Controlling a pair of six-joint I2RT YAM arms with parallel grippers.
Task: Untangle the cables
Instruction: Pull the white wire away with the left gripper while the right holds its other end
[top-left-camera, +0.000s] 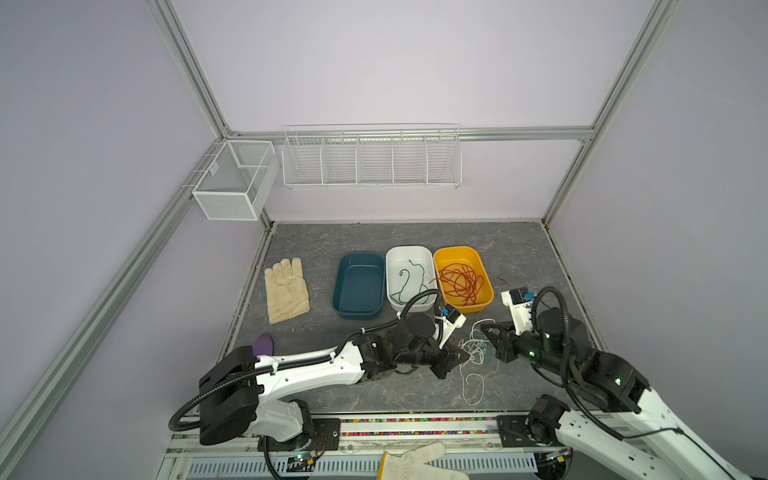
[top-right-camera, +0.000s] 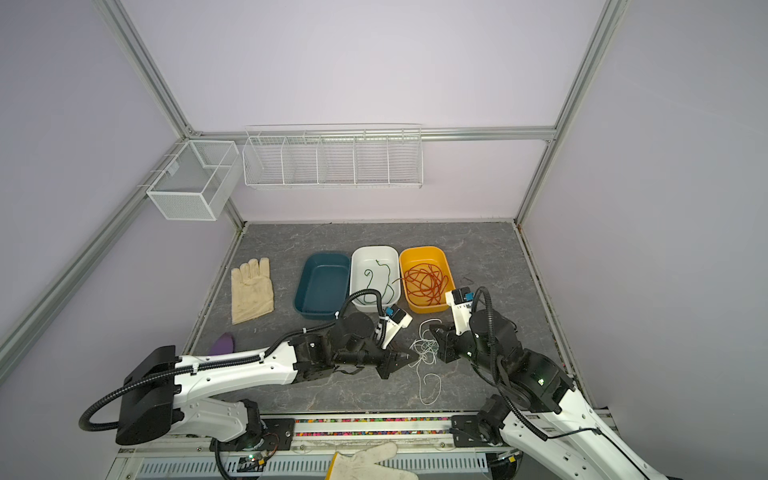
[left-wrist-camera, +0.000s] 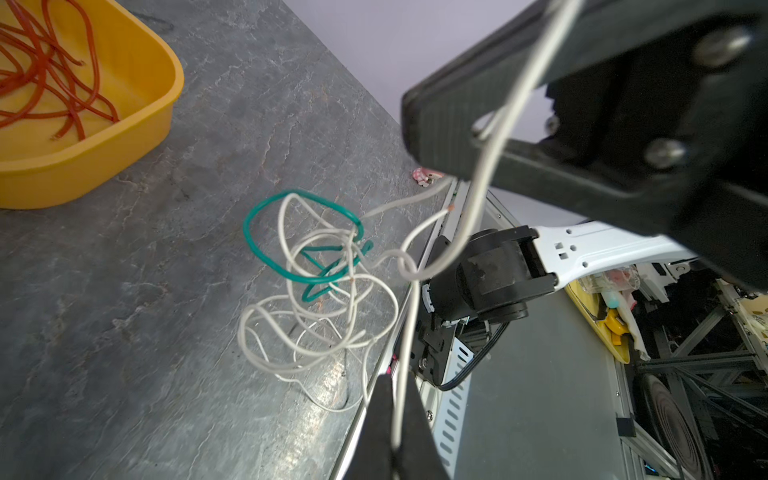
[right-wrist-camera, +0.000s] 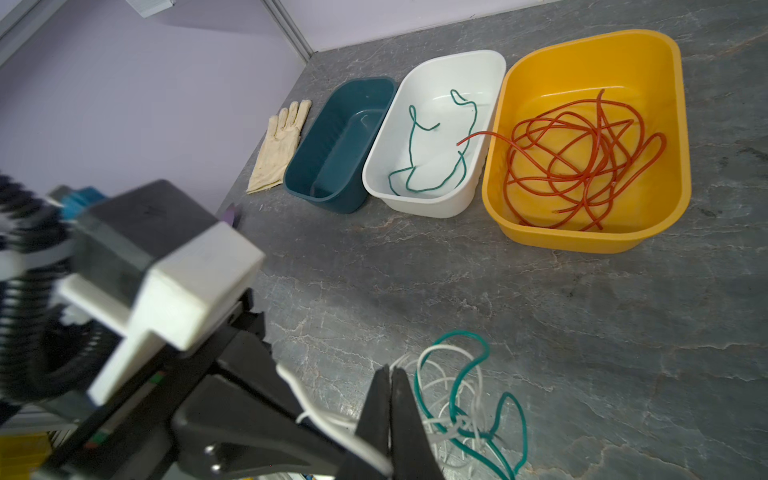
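A tangle of white and dark green cables (top-left-camera: 476, 349) (top-right-camera: 426, 350) (left-wrist-camera: 320, 270) (right-wrist-camera: 465, 409) lies on the grey table between my two grippers. My left gripper (top-left-camera: 460, 355) (top-right-camera: 412, 356) (left-wrist-camera: 397, 380) is shut on a white strand that runs up out of the tangle. My right gripper (top-left-camera: 485, 328) (top-right-camera: 433, 330) (right-wrist-camera: 390, 372) is shut on a white strand too, just beside the tangle. The red-orange cables (top-left-camera: 461, 283) (right-wrist-camera: 582, 162) lie coiled in the yellow tub (top-left-camera: 486, 297). A lone green cable (top-left-camera: 409, 282) (right-wrist-camera: 432, 145) rests in the white tub (top-left-camera: 390, 266).
An empty dark blue tub (top-left-camera: 358, 286) stands left of the white one. A cream glove (top-left-camera: 286, 291) and a purple object (top-left-camera: 264, 344) lie at the left. Wire baskets (top-left-camera: 372, 160) hang on the back wall. Another glove (top-left-camera: 415, 461) lies below the front rail.
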